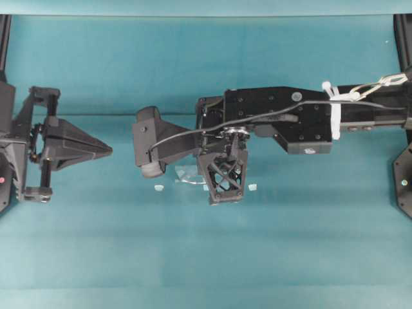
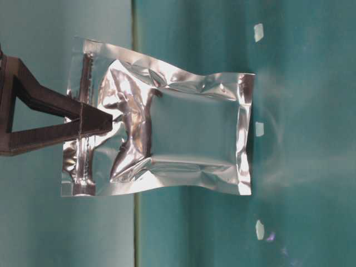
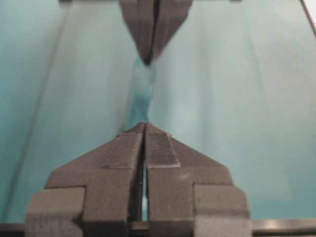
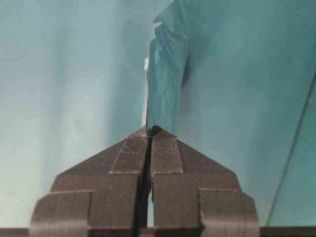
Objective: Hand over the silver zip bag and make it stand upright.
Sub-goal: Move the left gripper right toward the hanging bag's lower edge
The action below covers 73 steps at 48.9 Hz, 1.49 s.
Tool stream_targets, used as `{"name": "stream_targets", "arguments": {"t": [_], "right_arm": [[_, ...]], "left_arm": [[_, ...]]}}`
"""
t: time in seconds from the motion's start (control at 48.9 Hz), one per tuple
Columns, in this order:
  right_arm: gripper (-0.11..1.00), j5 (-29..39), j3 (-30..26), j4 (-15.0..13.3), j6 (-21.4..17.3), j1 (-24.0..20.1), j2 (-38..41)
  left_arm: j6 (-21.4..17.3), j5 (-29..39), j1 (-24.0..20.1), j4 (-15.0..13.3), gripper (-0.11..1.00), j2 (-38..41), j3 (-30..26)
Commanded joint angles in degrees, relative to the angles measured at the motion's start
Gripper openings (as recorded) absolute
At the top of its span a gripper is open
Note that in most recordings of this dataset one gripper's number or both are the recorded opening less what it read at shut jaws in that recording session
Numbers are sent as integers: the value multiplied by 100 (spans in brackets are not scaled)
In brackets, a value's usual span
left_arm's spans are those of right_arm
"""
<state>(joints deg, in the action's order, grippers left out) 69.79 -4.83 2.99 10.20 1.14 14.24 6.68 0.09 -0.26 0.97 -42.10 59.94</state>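
The silver zip bag [image 2: 189, 144] is upright, its crinkled foil face toward the table-level view. My right gripper [image 2: 108, 122] is shut on its top zip edge from above. The bag's bottom edge is at the table surface; whether it rests there I cannot tell. The right wrist view has the bag [image 4: 165, 74] running edge-on away from the shut right gripper [image 4: 149, 131]. From overhead, the right gripper [image 1: 225, 193] points down mid-table and a sliver of bag [image 1: 187, 174] shows beside it. My left gripper [image 1: 108, 151] is shut and empty at the left, apart from the bag [image 3: 140, 94].
Small pale bits [image 1: 159, 187] [image 1: 252, 187] lie on the teal table [image 1: 206, 257] on either side of the bag. The right arm [image 1: 283, 119] reaches across the middle from the right. Dark frame posts [image 1: 404, 38] stand at the far corners.
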Motion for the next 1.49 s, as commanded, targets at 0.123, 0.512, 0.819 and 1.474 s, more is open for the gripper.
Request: {"name": "stream_targets", "arguments": {"t": [0.123,0.512,0.819,1.474], "right_arm": [[1,-18,-70,-9,70,-18,-53],[1,-26,-70,-9,70,-44,-53],[1,-62,-70,-9,62,-53,-53],[1,-176,-62,-9,44,-35,-53]], "left_arm": [[114,-703,26,9,-6,193,158],[-9,-1020,18,18,72,519,272],[26,-2417,35,18,91,1802,352],[246,-4816,18,18,92,4289,26]]}}
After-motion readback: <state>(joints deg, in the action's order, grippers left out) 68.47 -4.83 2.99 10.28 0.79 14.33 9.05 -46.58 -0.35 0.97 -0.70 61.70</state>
